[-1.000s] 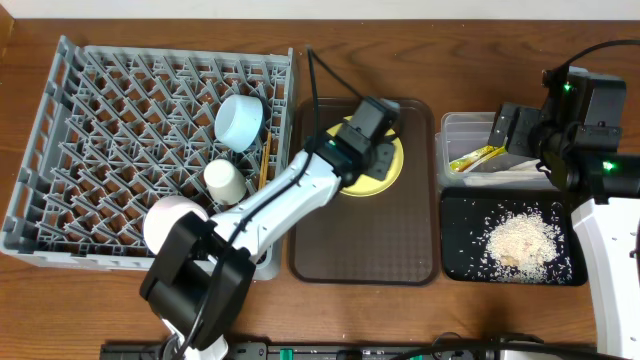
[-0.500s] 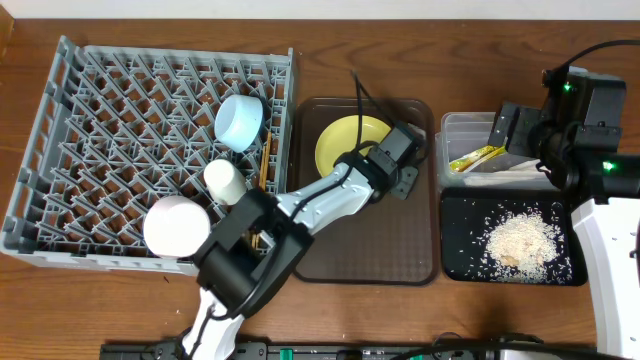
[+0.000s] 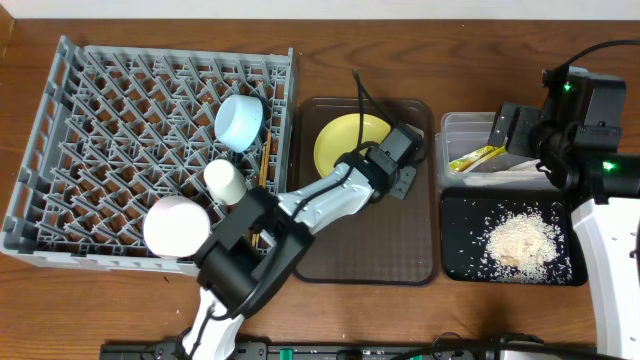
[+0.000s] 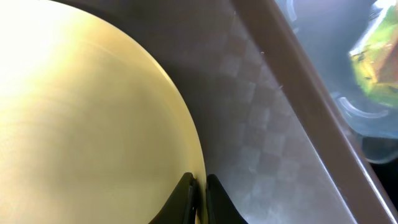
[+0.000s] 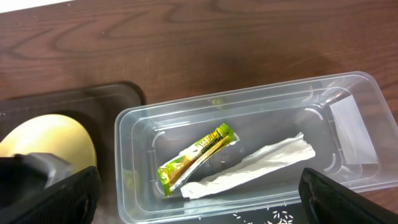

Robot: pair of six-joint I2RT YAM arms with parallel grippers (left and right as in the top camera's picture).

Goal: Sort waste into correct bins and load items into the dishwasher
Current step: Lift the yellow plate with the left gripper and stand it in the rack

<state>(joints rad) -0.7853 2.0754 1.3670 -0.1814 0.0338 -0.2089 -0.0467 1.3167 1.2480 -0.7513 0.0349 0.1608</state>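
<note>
The yellow plate (image 3: 343, 140) (image 4: 93, 112) lies at the far end of the dark brown serving tray (image 3: 370, 240). My left gripper (image 3: 375, 168) (image 4: 199, 183) is shut on its right rim, one finger on each side. In the grey dishwasher rack (image 3: 28, 190) are the blue bowl (image 3: 240, 120), the cream cup (image 3: 225, 182) and the chopsticks (image 3: 265, 160). My right gripper (image 3: 515, 130) (image 5: 199, 205) hangs open over the clear tub (image 5: 249, 93), which holds the green-and-yellow packet (image 5: 196, 155) and the white paper wrapper (image 5: 249, 171). Rice crumbs (image 3: 520, 240) lie in the black tray (image 3: 460, 250).
The clear tub (image 3: 450, 128) and the black tray stand one behind the other just right of the serving tray. A pale round thing (image 3: 175, 225) sits at the rack's front edge. My left arm reaches across the rack's front right corner and the serving tray.
My left gripper swung from above the plate to its right rim and closed on it. The plate shifted slightly left. The right arm has not moved.
</note>
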